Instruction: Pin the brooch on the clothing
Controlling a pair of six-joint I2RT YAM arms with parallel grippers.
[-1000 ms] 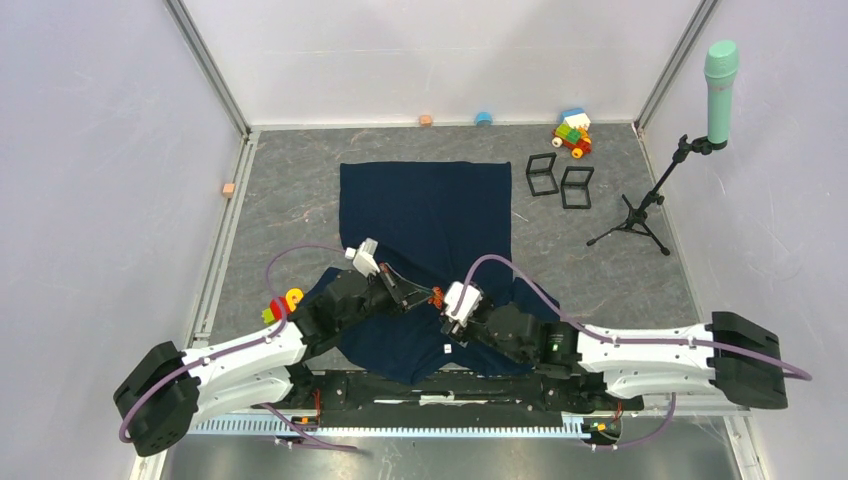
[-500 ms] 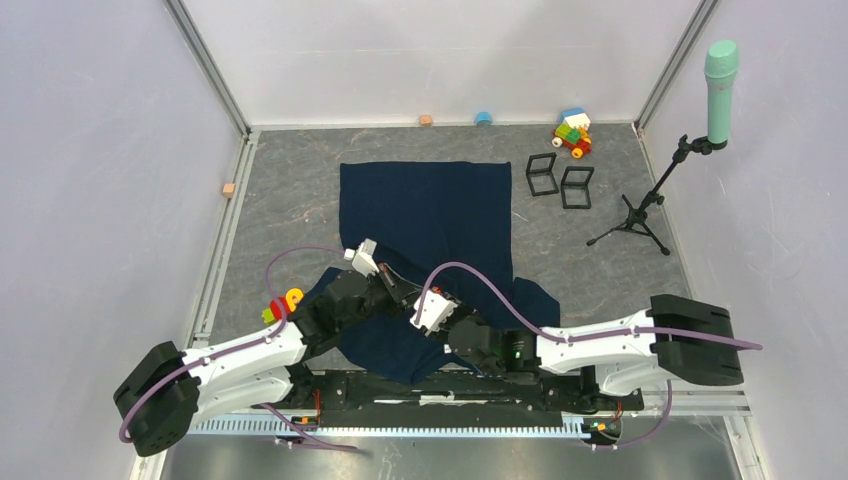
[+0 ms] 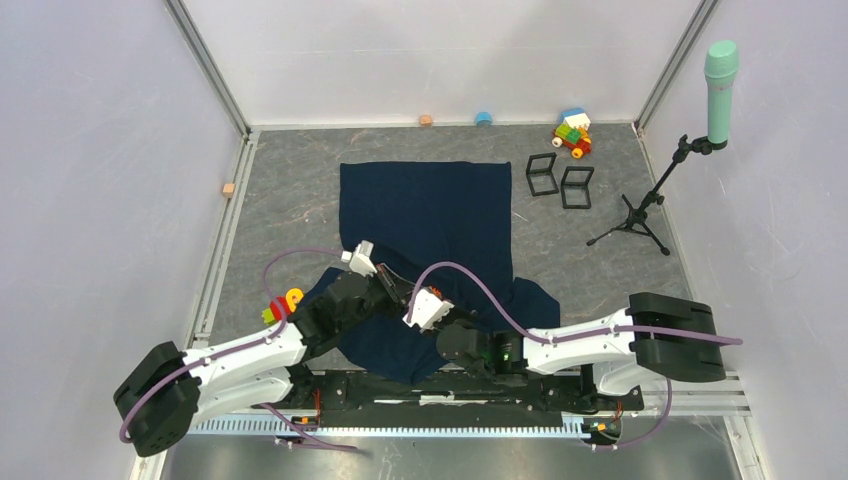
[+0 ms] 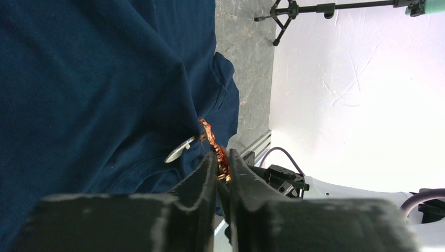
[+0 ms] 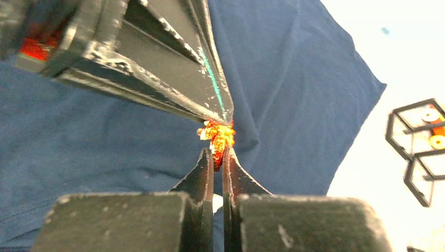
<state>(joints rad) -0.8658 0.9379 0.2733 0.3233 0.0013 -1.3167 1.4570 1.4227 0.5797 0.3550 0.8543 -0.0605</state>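
Observation:
The clothing is a dark navy shirt spread flat on the grey table, bunched up at its near end. The brooch is a small orange-gold piece held just above that bunched fabric. My right gripper is shut on its lower end. My left gripper is starting to open around the brooch from the opposite side, and its fingers come in from the upper left in the right wrist view. In the top view both wrists meet over the shirt's near end and hide most of the brooch.
A white label lies on the shirt beside the brooch. Two black wire cubes, a microphone stand and a toy block car stand at the back right. A coloured toy sits beside the left arm.
The right arm has swung left to meet the left gripper, and its jaws have closed on the brooch. The left arm has barely moved.

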